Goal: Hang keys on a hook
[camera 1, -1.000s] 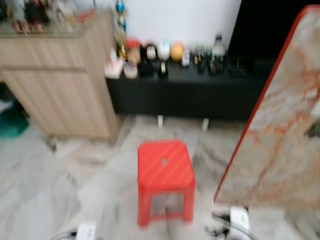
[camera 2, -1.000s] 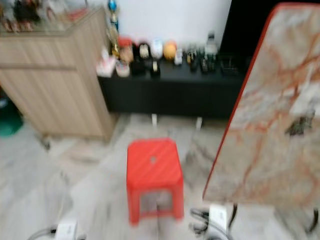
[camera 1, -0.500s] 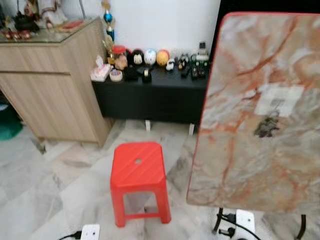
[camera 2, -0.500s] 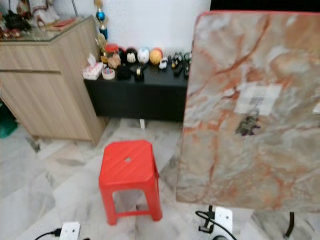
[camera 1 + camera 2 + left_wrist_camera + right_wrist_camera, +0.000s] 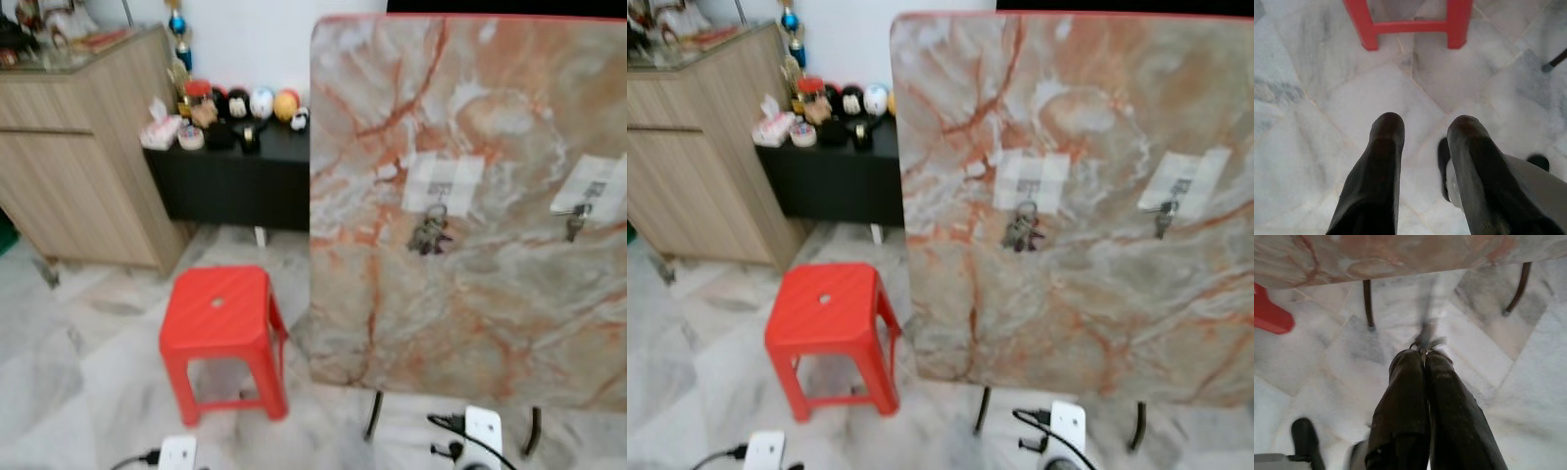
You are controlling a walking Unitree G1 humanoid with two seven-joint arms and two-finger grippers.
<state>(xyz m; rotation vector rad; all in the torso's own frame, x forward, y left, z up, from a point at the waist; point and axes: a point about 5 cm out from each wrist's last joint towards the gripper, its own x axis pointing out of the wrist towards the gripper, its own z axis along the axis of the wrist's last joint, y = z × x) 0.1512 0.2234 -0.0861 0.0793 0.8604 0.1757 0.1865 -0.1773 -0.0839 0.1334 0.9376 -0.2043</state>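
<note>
keys (image 5: pixel 1425 339) dangle, blurred, pinched between the right gripper's (image 5: pixel 1423 355) closed fingers above the marble floor (image 5: pixel 1327 98). left gripper (image 5: pixel 1422 125) hangs spread apart, holding nothing, near the red stool (image 5: pixel 220 328); rightward, the marble board (image 5: pixel 470 196) carries two key bunches.

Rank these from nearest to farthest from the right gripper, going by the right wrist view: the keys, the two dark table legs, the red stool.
1. Keys: pinched at the tips of the right gripper, blurred.
2. Table legs and: on the marble floor beyond the fingertips, under the upright marble-patterned tabletop; too close to call between them.
3. Red stool: off to one side at the frame's edge.
</note>
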